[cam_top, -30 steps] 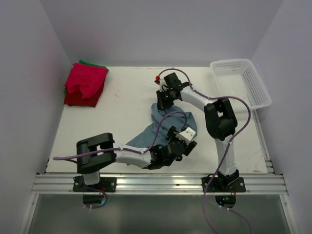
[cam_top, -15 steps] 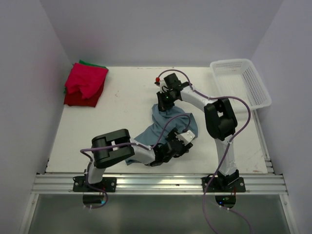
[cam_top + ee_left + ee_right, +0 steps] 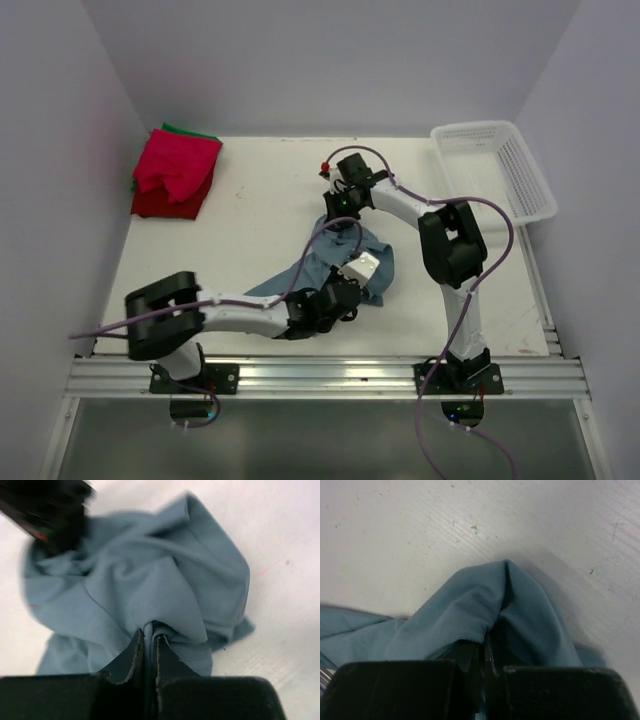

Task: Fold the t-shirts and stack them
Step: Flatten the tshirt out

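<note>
The blue shirt [image 3: 378, 252] lies bunched up on the table [image 3: 250, 230], to the left of the basket [image 3: 495, 170]. The left gripper [image 3: 149, 636] pinches a fold of it tight. The right gripper [image 3: 485, 639] pinches another fold, at the shirt's back end. The red shirts [image 3: 175, 172] sit folded far left of the basket, with a green one [image 3: 190, 131] peeking out at their back.
</note>
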